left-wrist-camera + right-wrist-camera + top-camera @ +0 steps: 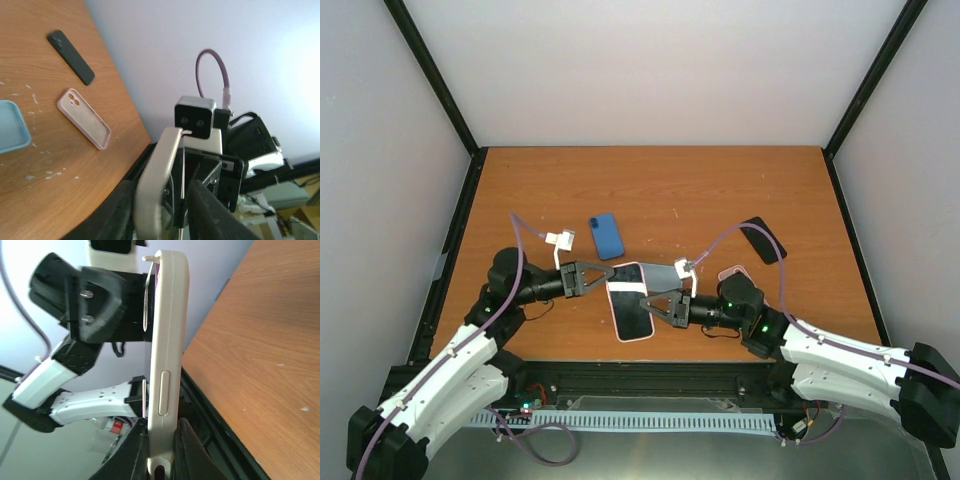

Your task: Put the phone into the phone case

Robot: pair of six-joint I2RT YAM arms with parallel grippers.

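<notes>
The right gripper (160, 442) is clenched on one end of the cream phone case (167, 340), holding it roughly flat above the near part of the table (670, 190). The left gripper (600, 273) straddles the opposite end, but I can't tell from here whether its jaws actually pinch it or only bracket it. The phone (632, 318) sits in the case between the two arms, dark screen showing from overhead. At the left gripper's end a thin sliver seems to stand off the case wall, so I'd judge that corner isn't seated. To do this well, the right side should act as a firm anchor while the left squeezes phone and case together at that lifted corner, pressing square rather than twisting. A pink case (83, 119), a black case (70, 57) and a blue case (607, 236) lie apart on the table.
</notes>
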